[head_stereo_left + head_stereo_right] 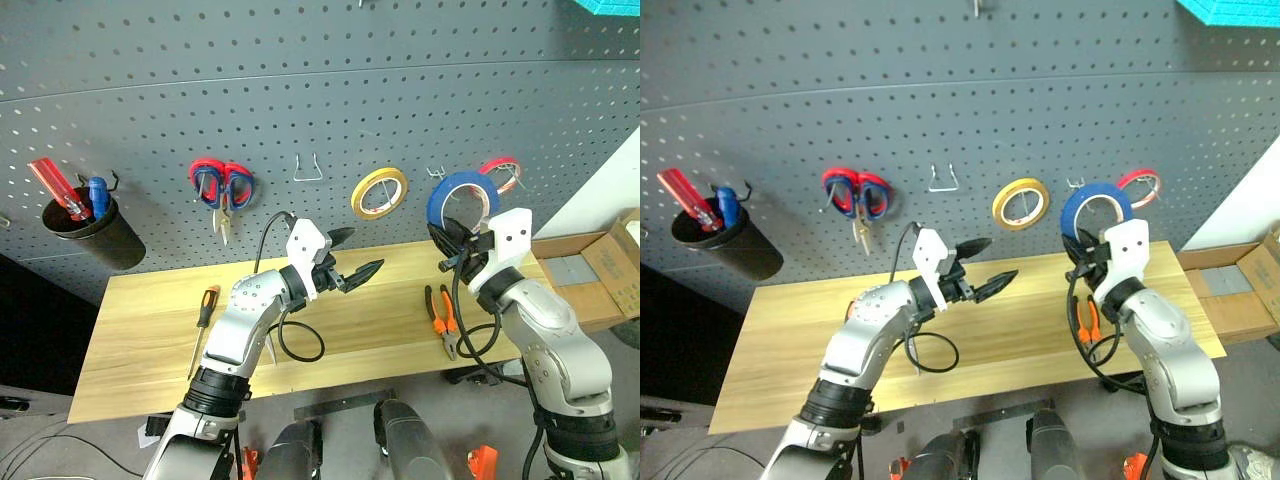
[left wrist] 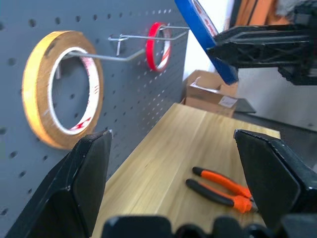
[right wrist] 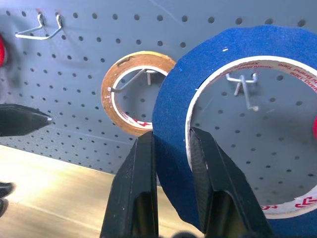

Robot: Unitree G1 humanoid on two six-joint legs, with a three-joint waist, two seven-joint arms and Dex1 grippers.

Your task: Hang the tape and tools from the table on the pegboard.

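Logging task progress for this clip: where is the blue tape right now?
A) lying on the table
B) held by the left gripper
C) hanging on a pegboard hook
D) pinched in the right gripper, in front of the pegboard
D: the right gripper is shut on the rim of the blue tape, held up before the pegboard with a bare hook seen through its hole.

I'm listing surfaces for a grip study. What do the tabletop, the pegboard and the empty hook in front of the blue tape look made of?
Table: light wood or laminate, visible grain. Pegboard: grey panel, matte, probably painted metal. Hook: bare shiny metal wire. Blue tape: matte film on a white core.
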